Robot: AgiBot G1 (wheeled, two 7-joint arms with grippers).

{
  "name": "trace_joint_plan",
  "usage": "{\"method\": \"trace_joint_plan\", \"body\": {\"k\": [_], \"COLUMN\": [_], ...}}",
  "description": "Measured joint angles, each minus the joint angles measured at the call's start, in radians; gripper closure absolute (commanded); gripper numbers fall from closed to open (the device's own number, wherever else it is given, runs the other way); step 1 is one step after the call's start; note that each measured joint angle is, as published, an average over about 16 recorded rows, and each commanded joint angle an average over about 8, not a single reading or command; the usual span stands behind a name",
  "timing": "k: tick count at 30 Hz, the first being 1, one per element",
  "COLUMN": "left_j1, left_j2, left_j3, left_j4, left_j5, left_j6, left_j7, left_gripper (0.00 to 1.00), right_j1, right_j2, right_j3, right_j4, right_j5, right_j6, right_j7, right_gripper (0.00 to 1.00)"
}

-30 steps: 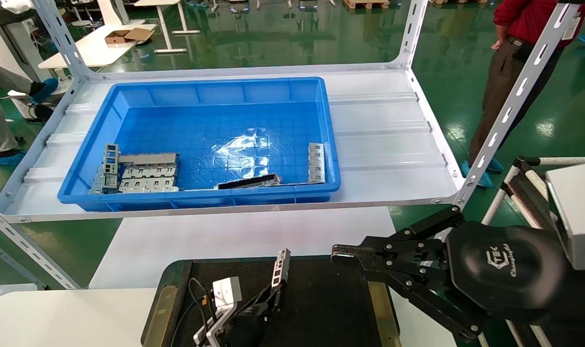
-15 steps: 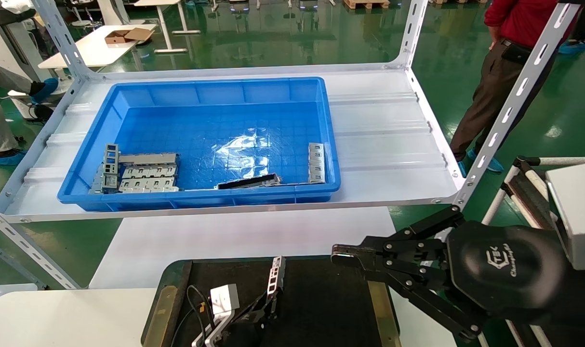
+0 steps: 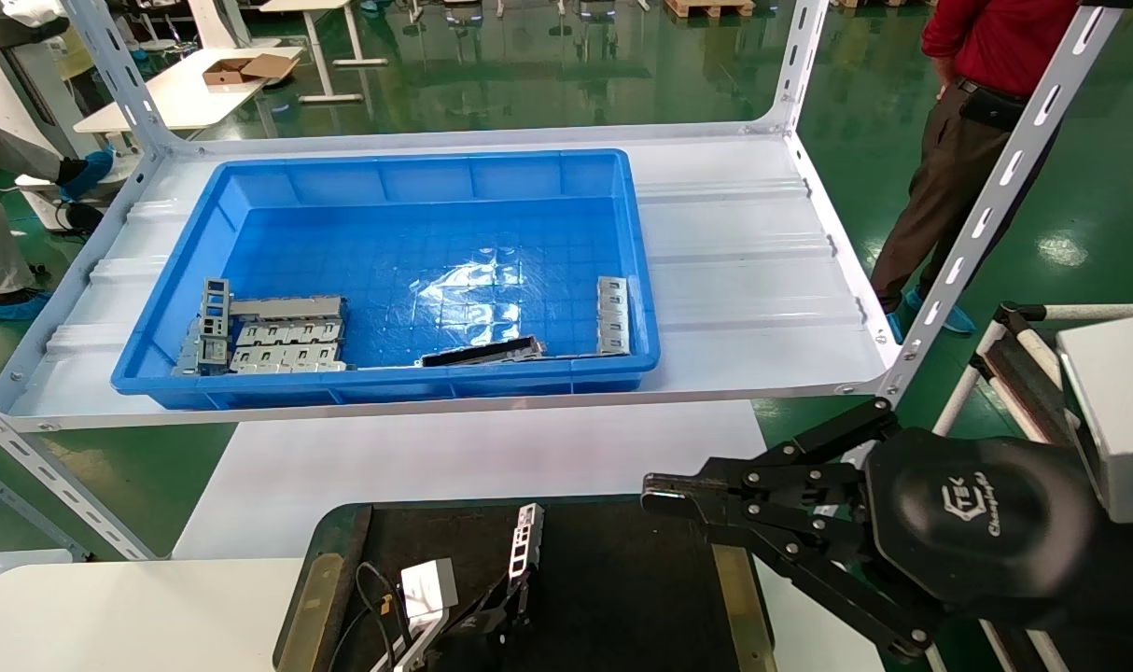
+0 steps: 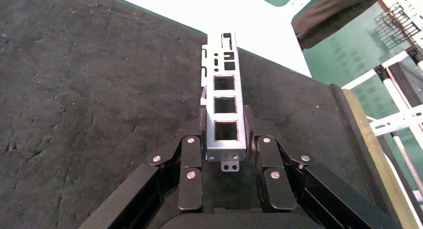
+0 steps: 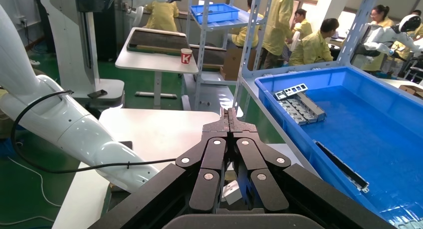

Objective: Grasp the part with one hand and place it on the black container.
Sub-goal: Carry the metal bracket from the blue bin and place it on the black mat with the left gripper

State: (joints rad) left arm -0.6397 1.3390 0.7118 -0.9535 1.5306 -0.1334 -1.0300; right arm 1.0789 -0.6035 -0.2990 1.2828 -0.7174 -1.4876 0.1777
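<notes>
Lower centre of the head view: left gripper (image 4: 225,139) jaws clamp the part (image 4: 224,114) above the black container (image 3: 622,579). We lower it flat before releasing. Right gripper (image 5: 229,113), jaws closed, idles.

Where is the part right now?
The part is clamped in the left pincer, low over the black container, at the head view's bottom centre-left, its free end pointing toward the blue bin.
</notes>
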Motion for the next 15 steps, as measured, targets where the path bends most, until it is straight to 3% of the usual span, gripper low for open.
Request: {"method": "trace_joint_plan", "body": {"k": [2,7,9,10,15], "left_j1": [-0.001,-0.003,-0.005,-0.006,-0.011], "left_j2": [0.000,0.000,0.000,0.000,0.000], "left_j3": [0.005,0.019,0.025,0.028,0.045], "left_j4": [0.002,0.005,0.007,0.007,0.011], "left_j5": [-0.012,-0.042,-0.056,-0.062,-0.098], "left_j6": [-0.005,-0.017,-0.022,-0.024,-0.035], "left_j7": [0.007,0.026,0.034,0.039,0.060], "left_gripper": [0.85,0.23,0.05,0.00,0.00], "right_j1": [0.000,0.000,0.000,0.000,0.000], "right_j2": [0.000,0.000,0.000,0.000,0.000], "right_j3": [0.000,0.000,0.000,-0.001,-0.001], "right_j4": [0.000,0.000,0.000,0.000,0.000], "right_j5": [0.000,0.000,0.000,0.000,0.001], "right_j6": [0.000,0.000,0.000,0.000,0.000], "right_j7": [0.000,0.000,0.000,0.000,0.000], "right_gripper": [0.81,0.19,0.02,0.00,0.00]}}
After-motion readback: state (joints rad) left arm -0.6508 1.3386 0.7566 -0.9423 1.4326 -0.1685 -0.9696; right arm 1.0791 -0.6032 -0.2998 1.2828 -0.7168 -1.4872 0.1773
